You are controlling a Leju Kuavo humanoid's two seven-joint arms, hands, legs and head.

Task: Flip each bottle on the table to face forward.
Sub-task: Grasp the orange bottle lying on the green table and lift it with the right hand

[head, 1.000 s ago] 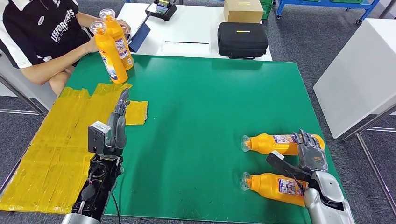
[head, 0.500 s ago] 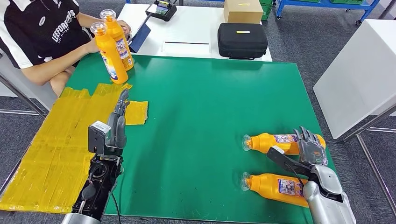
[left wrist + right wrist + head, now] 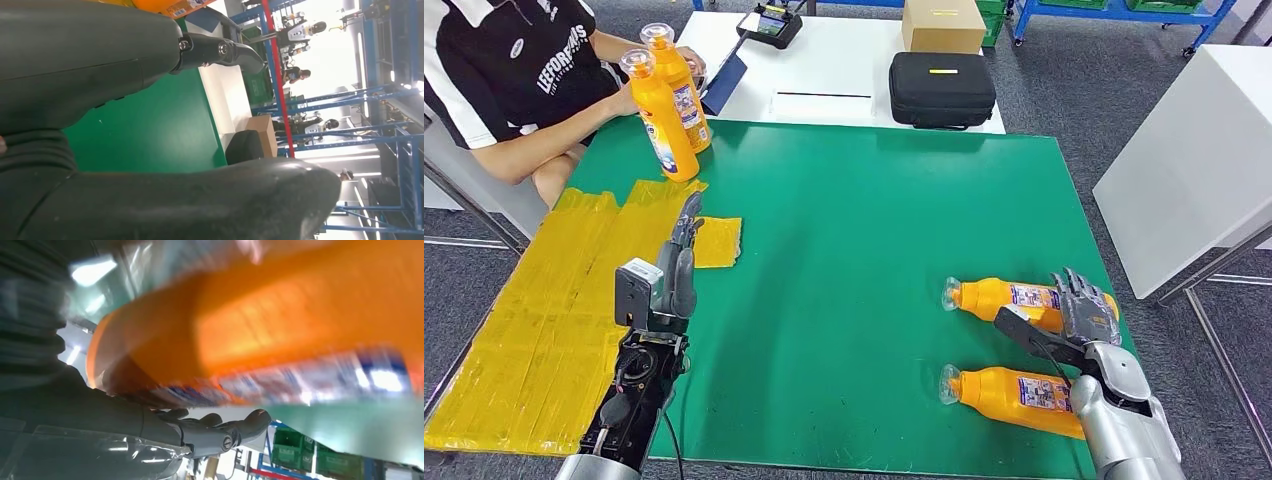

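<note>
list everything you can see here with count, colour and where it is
lying orange plastic bottles: 2, orange with clear caps and printed labels, on their sides at the near right of the mat, caps pointing left
standing orange plastic bottles: 2, orange, upright at the far left corner, by the person's hand
green table mat: 1, green, covers the table
yellow taped patch: 1, yellow, left side of the mat
black zip case: 1, black, on the white table behind
brown cardboard box: 1, brown, behind the case
person in a black shirt: 1, seated far left
left robot hand: 1, dark grey, over the mat's left side, holding nothing
right robot hand: 1, grey, at the farther lying bottle; grasp unclear
</note>
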